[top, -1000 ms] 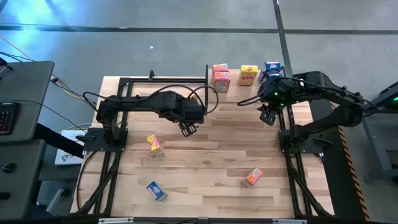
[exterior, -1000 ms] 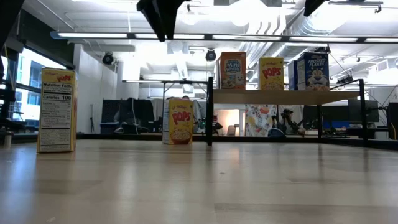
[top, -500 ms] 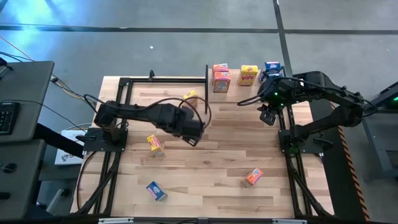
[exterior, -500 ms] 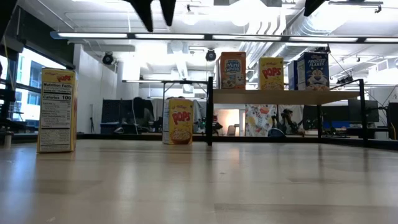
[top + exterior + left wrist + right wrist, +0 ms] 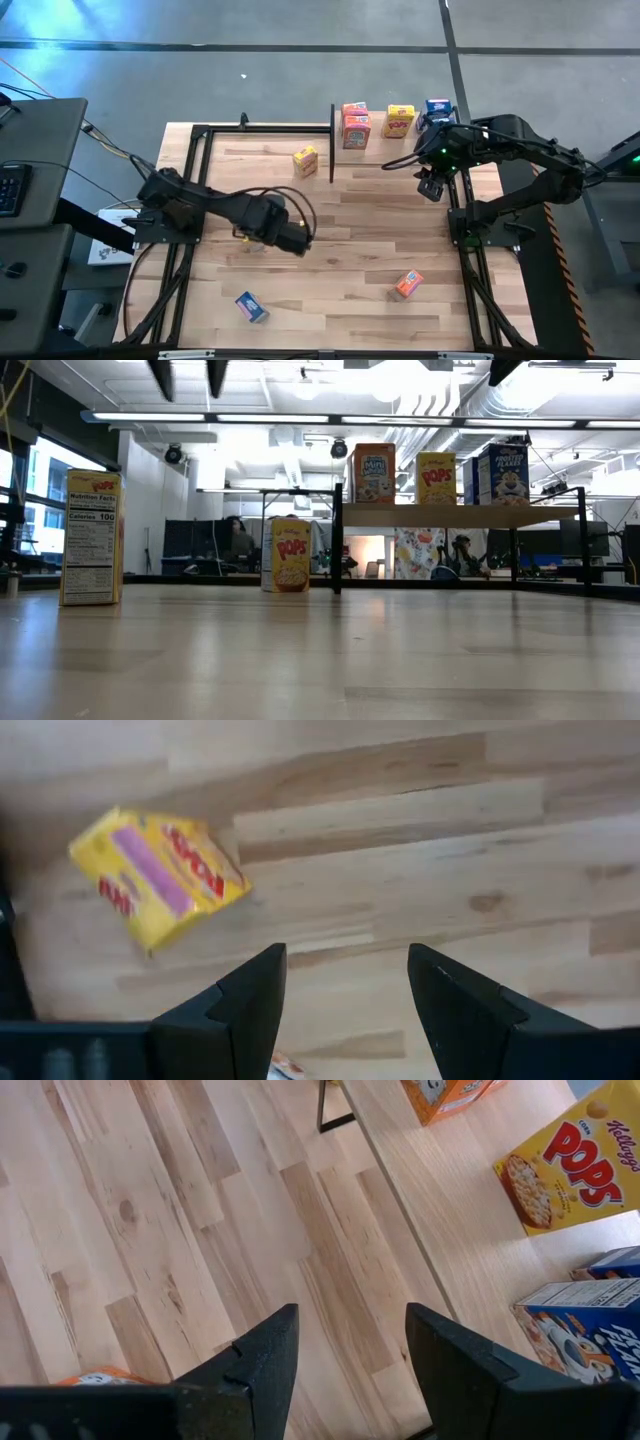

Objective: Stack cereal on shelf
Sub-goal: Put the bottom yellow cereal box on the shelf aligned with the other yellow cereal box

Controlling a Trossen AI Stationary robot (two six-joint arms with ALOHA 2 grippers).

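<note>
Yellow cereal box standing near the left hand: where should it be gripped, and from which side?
Probably the upper part, with the fingers on the two broad faces across its thin depth, coming down from above. The yellow box stands upright on the table, so its top is free, and the open left hand hovers close by.

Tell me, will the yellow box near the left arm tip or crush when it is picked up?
The yellow cereal box is probably light, thin card, so a hard squeeze may dent it. It seems tall and narrow, so a side push could tip it.
</note>
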